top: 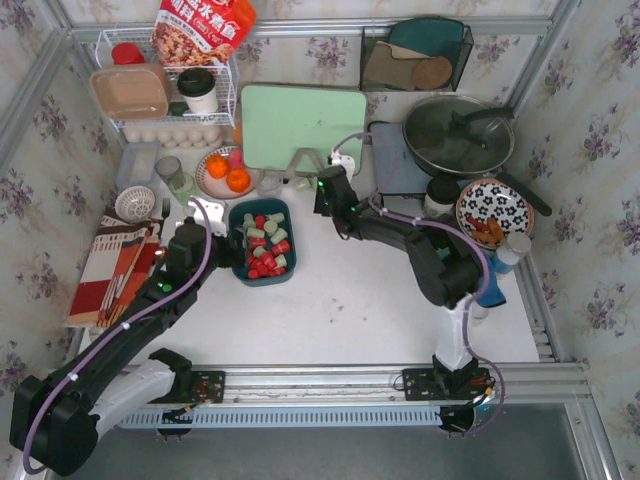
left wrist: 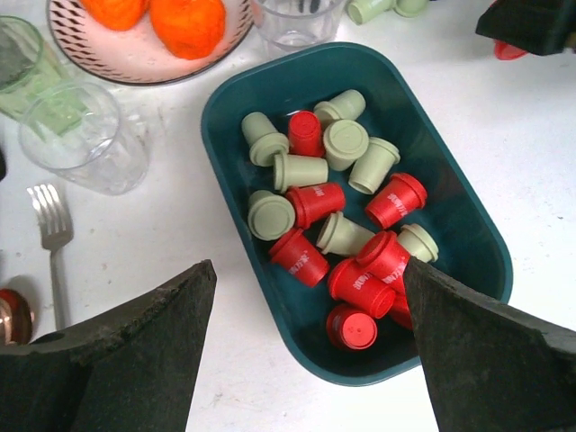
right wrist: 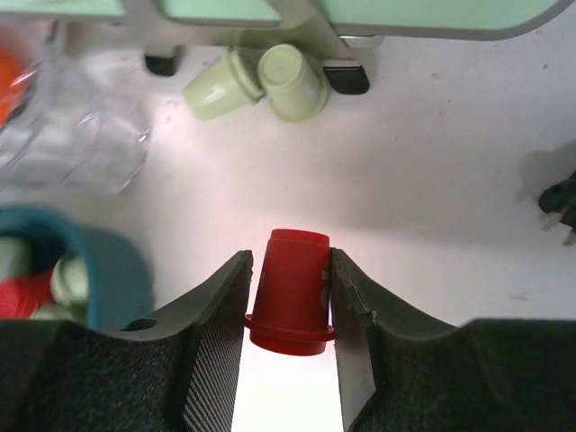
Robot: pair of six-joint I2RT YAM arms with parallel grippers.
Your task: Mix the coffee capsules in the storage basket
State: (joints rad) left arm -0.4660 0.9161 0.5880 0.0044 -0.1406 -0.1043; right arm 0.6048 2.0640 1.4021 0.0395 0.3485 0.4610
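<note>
Jaws of the left claw (left wrist: 310, 274) gaped wide at the bottom of its wrist view, gripping nothing, poised over the near end of the storage basket (left wrist: 236, 99), which sat on the white surface (left wrist: 504, 135). Inside it the coffee capsules (left wrist: 333, 207) lay jumbled, red ones mostly at the lower end, mint green ones toward the upper. In the right wrist view the right claw (right wrist: 288, 274) was closed on one red capsule (right wrist: 290, 288), beside the basket's rim at lower left. Farther up, two green capsules (right wrist: 290, 81) lay touching on the surface below a pale green board (right wrist: 405, 13).
</note>
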